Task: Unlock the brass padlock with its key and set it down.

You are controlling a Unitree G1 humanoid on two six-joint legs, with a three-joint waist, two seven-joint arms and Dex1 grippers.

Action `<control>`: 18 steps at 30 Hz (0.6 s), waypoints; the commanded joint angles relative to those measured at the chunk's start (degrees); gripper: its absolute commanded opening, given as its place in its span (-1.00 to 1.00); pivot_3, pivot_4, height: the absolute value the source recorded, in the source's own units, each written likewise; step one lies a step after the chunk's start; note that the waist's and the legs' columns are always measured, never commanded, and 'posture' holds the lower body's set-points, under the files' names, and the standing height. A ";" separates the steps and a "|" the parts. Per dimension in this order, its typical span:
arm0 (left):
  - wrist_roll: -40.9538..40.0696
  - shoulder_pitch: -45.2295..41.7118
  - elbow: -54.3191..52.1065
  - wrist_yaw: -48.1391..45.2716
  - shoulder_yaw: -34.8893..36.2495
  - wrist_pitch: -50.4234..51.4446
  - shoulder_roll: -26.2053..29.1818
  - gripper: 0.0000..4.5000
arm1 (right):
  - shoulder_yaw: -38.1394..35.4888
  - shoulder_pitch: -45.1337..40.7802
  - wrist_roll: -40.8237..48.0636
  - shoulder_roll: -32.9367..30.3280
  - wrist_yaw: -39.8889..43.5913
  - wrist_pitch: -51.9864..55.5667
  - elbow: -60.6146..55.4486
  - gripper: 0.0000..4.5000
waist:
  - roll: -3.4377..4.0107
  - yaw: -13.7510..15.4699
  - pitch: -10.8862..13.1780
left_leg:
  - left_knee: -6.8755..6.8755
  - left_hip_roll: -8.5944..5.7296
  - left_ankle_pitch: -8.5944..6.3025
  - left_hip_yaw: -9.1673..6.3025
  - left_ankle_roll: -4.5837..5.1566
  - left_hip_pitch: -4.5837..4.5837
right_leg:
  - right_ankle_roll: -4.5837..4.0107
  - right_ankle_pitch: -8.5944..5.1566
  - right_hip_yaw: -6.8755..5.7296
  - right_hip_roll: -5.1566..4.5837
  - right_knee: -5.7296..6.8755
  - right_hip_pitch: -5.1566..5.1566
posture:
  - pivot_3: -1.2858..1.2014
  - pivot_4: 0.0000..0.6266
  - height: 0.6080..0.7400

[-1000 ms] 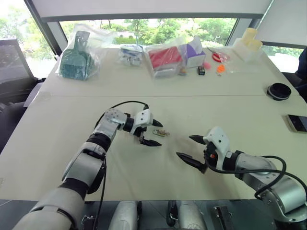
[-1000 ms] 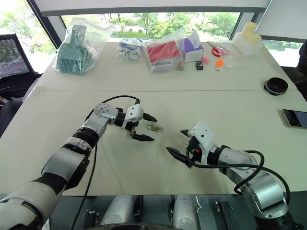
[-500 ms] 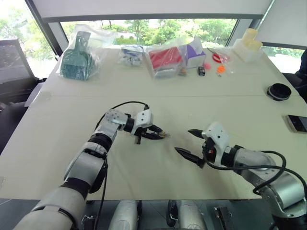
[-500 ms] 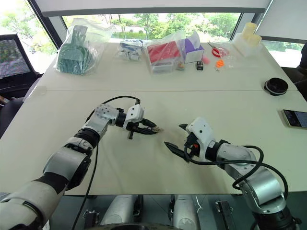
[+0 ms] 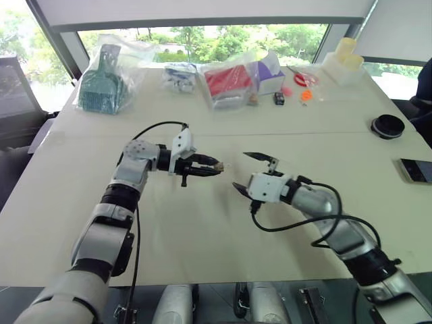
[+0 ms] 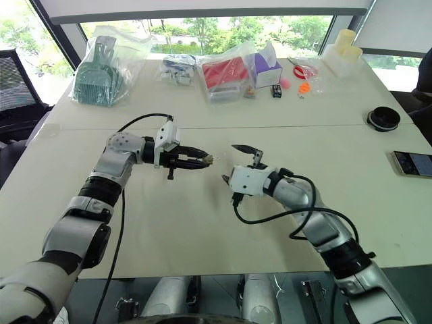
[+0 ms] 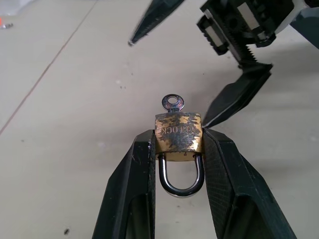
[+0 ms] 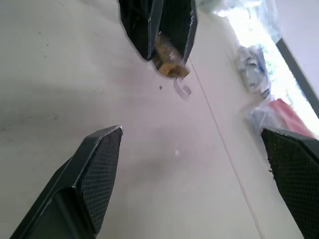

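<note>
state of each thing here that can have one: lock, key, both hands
brass padlock: shackle closed, held off the table
key: seated in the padlock, bow sticking out
left hand: shut on the padlock body
right hand: open, holding nothing, close to the key
phone: flat on the table

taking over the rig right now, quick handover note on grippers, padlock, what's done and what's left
Left gripper: shut on the padlock, held above the table, shackle toward the wrist and looking closed, key in the keyhole pointing at the right gripper.
Right gripper: open, empty, fingers facing the key, a short gap away.
Done: padlock picked up and presented.
Left: grip the key with the right gripper, turn it to unlock, then set the padlock down.
</note>
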 commanded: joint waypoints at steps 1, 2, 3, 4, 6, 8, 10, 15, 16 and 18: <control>-1.19 1.01 -4.97 1.49 0.71 1.41 0.85 -0.67 | 0.12 -3.28 -2.64 1.72 -1.36 -4.74 2.59 1.00 | 0.00 0.01 0.00 | 0.00 0.00 0.00 0.01 0.00 0.00 | 0.00 0.00 0.00 0.00 0.00 0.00 | 0.03 -0.52 1.00; -1.23 1.32 -5.51 2.08 0.83 1.55 0.82 -0.67 | 0.24 -3.90 -3.21 2.07 -1.47 -5.63 3.37 0.89 | 0.00 0.06 0.00 | 0.00 0.00 0.00 0.00 0.00 0.00 | 0.00 0.00 0.00 0.00 0.01 0.00 | 0.03 -0.52 1.00; -1.26 1.55 -5.93 2.52 0.90 1.70 0.80 -0.67 | 0.30 -4.29 -3.59 2.31 -1.53 -6.33 3.96 0.76 | 0.00 0.05 0.00 | 0.00 0.02 0.00 0.00 0.00 0.00 | 0.00 0.00 0.00 0.00 0.01 0.00 | 0.03 -0.52 1.00; -1.32 1.65 -6.16 3.04 1.02 1.77 0.73 -0.67 | 0.25 -4.53 -3.80 2.60 -1.57 -6.82 4.45 0.63 | 0.00 0.07 0.00 | 0.00 0.02 0.00 0.00 0.00 0.00 | 0.00 0.00 0.00 0.00 0.01 0.00 | 0.03 -0.52 1.00; -0.99 1.56 -5.82 4.30 1.01 1.45 0.49 -0.67 | 0.44 -4.90 -3.95 3.01 -0.88 -7.83 5.16 0.15 | 0.00 0.05 0.00 | 0.00 0.03 0.00 -0.01 0.00 0.00 | 0.00 0.00 0.00 0.00 0.00 0.01 | 0.03 -0.52 1.00; -0.88 1.42 -5.40 5.15 0.88 1.23 0.26 -0.67 | 0.37 -5.04 -4.10 3.48 -0.46 -8.44 5.40 -0.29 | 0.00 0.04 0.00 | 0.00 0.02 0.00 0.00 0.00 0.01 | 0.00 0.00 0.01 0.00 0.01 0.01 | 0.03 -0.52 1.00; -0.75 1.51 -5.39 5.40 0.46 0.85 0.18 -0.67 | 0.34 -5.27 -4.48 3.65 -0.17 -9.09 5.54 -0.76 | 0.00 0.02 0.00 | 0.00 0.02 0.00 0.01 0.00 0.01 | 0.00 0.00 0.01 0.00 0.01 0.01 | 0.03 -0.52 1.00; -0.24 1.76 -5.19 5.89 -0.32 -0.21 -0.21 -0.67 | 0.46 -5.79 -5.46 4.20 0.97 -9.29 5.05 -0.99 | 0.00 -0.01 0.00 | 0.00 0.00 0.00 0.05 -0.01 0.02 | 0.00 0.00 0.01 0.00 0.02 0.01 | 0.03 -0.52 1.00; -0.06 1.78 -5.27 5.78 -0.57 -0.67 -0.22 -0.67 | 0.68 -5.89 -5.60 4.21 1.50 -9.14 4.99 -0.99 | 0.00 -0.01 0.00 | 0.00 0.00 0.00 0.06 -0.01 0.02 | -0.01 0.00 0.02 0.00 0.02 0.01 | 0.03 -0.52 1.00; 0.25 1.97 -5.98 5.51 -1.06 -1.76 -0.20 -0.67 | 1.25 -6.09 -5.38 4.31 3.32 -8.39 4.90 -0.99 | 0.00 -0.01 0.00 | 0.00 0.00 0.00 0.06 -0.01 0.02 | -0.01 0.00 0.02 0.00 0.02 0.01 | 0.03 -0.52 1.00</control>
